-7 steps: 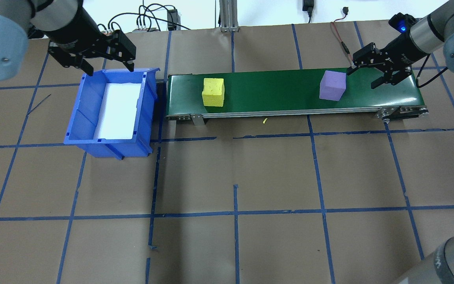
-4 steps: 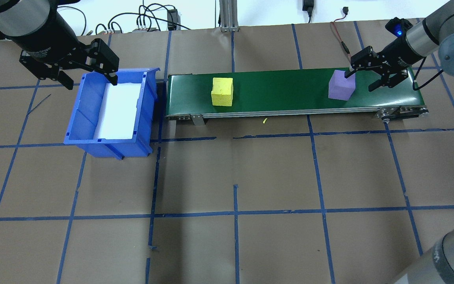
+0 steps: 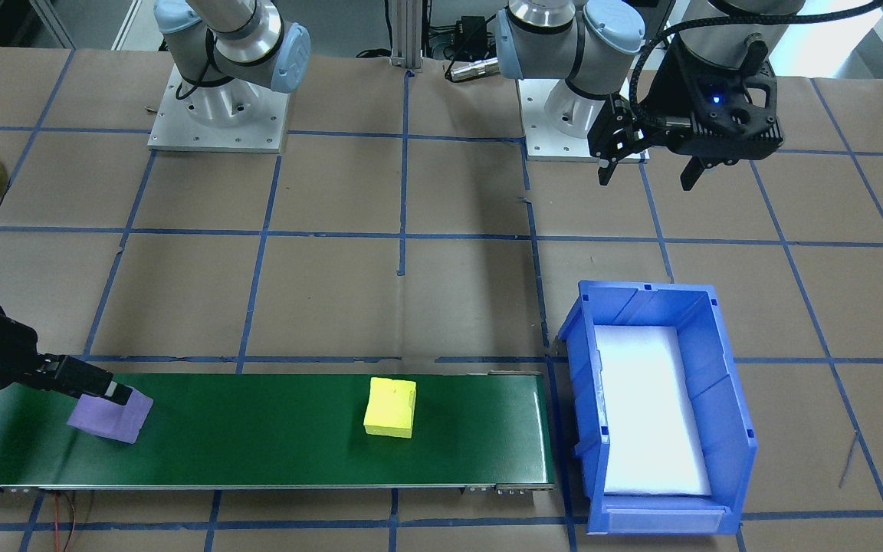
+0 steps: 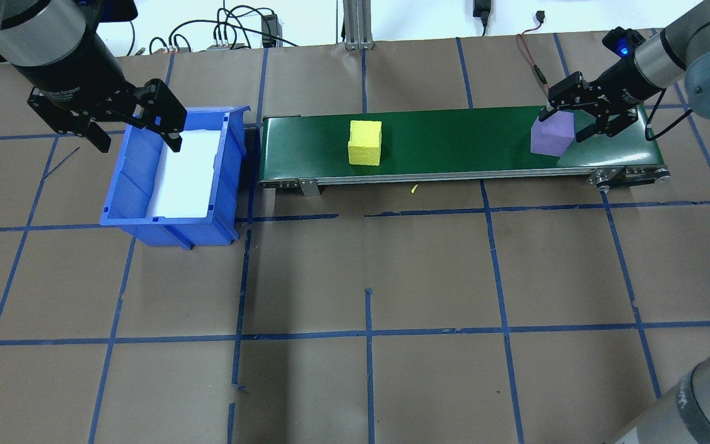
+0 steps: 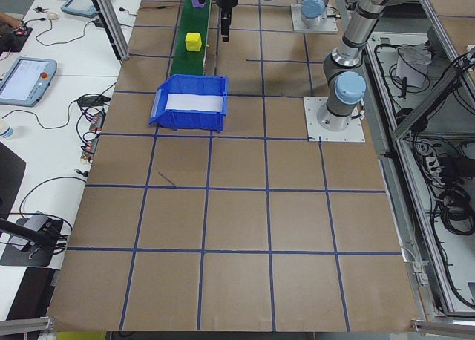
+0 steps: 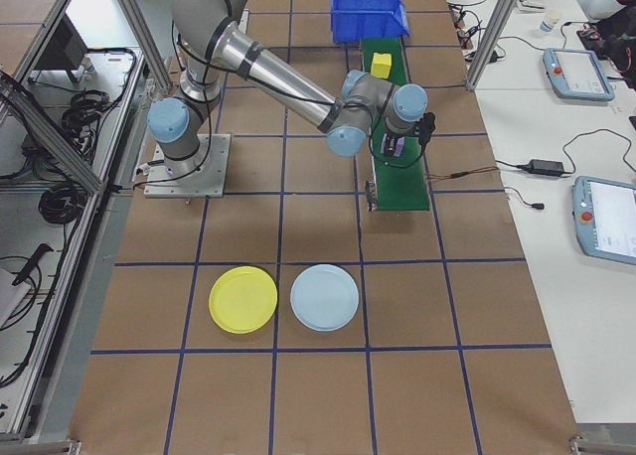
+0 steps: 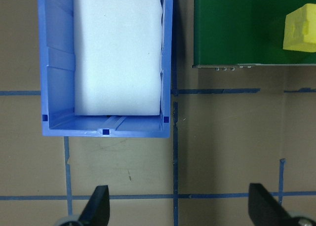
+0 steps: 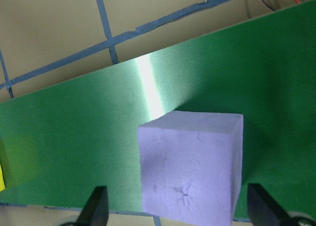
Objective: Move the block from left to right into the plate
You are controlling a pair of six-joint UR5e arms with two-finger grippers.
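1. Near the belt's right end, I see my right gripper (image 4: 572,123) spread wide around the purple block (image 4: 551,137), not holding it.
2. Left gripper (image 4: 134,131) hangs open, empty, over the blue bin's (image 4: 145,209) edge.
3. Yellow plate (image 6: 242,299) lies well apart on open table.

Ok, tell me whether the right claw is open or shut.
Open: the right claw has its fingers spread either side of the purple block, not pressing it.
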